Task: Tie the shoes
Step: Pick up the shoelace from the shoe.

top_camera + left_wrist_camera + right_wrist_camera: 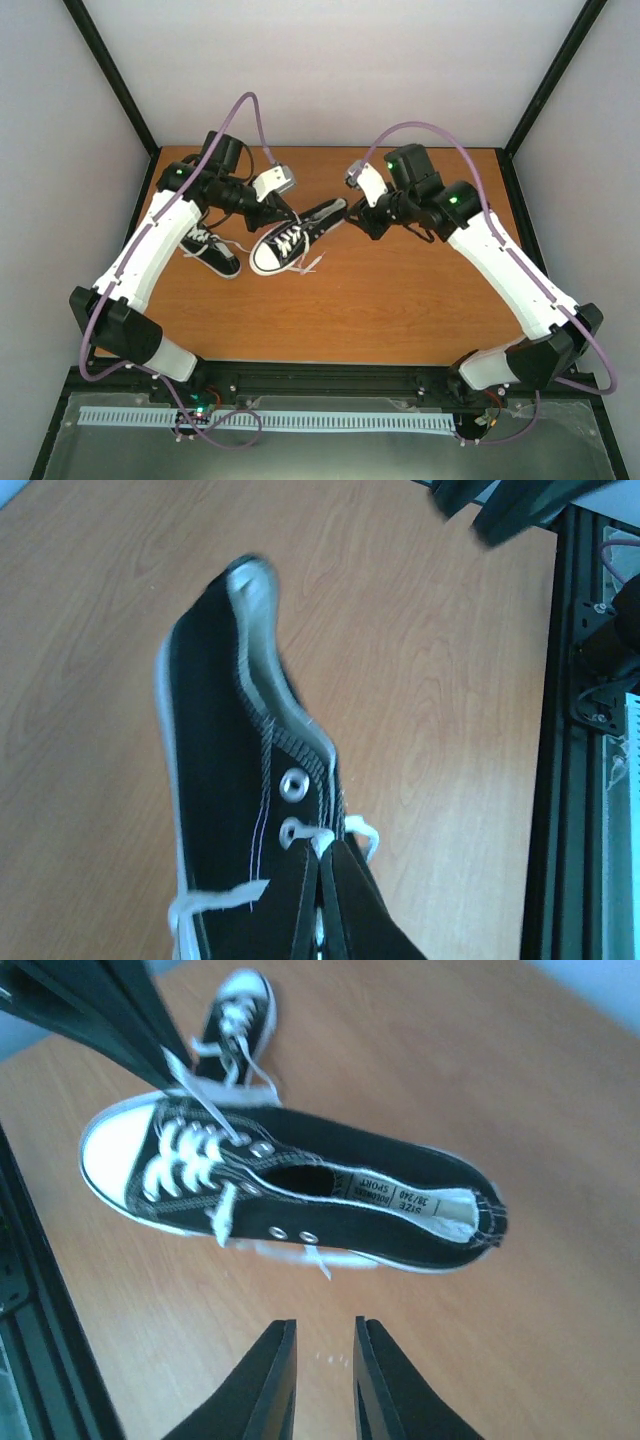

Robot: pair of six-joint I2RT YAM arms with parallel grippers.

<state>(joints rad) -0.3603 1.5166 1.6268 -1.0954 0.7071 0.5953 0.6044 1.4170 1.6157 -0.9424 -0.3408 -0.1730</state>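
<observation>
One of the shoes hangs in the air over mid-table, white toe cap toward the near left and heel toward my right arm. It is black canvas with white laces. My left gripper is over its lacing, shut on a white lace, which is pinched at the tips of my left gripper. In the right wrist view that lace runs up from the shoe to the left fingers. My right gripper is beside the shoe's heel end, its jaws a little apart with nothing between them. The other shoe lies to the left.
The other shoe lies under the left arm, its laces loose on the wooden table. A black frame rail borders the table. White walls enclose the back and sides.
</observation>
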